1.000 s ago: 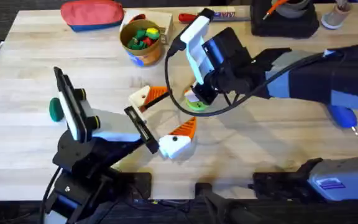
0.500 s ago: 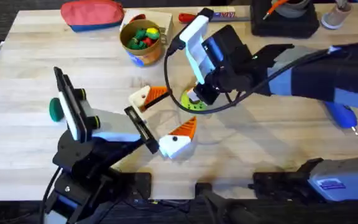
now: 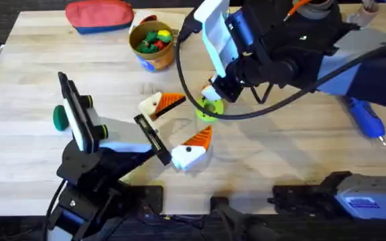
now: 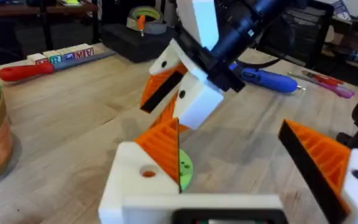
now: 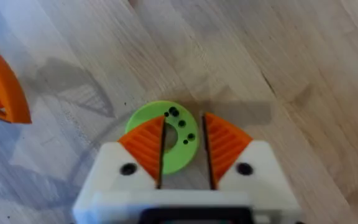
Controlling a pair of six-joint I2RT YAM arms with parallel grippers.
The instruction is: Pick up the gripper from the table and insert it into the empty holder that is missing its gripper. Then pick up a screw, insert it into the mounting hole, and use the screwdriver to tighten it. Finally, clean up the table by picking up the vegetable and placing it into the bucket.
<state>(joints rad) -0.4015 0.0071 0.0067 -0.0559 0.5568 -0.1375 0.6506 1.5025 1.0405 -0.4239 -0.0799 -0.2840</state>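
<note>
Your right gripper (image 3: 211, 100) hangs over the lime-green disc (image 3: 208, 109) near the table's middle; in the right wrist view its left orange pad is over the disc (image 5: 169, 134) and its right one by the disc's right edge, a narrow gap between them, and whether they actually grip the disc cannot be told. Your left gripper (image 3: 173, 130) lies low on the table (image 3: 280, 167) just beside the disc, toward your left base, its fingers spread wide, one orange pad (image 3: 169, 102) on the far side and one (image 3: 200, 139) on the near side, with nothing held between them. The bucket (image 3: 152, 45) stands beyond the disc toward the far edge, with small coloured toys inside; the vegetable cannot be picked out among them. The red pouch (image 3: 99, 15) lies beside the bucket at the far edge. The screwdriver (image 3: 366, 120) lies well to the right of the disc, metal tip toward the near edge; the left wrist view shows it (image 4: 266, 79) behind your right gripper (image 4: 188, 93).
</note>
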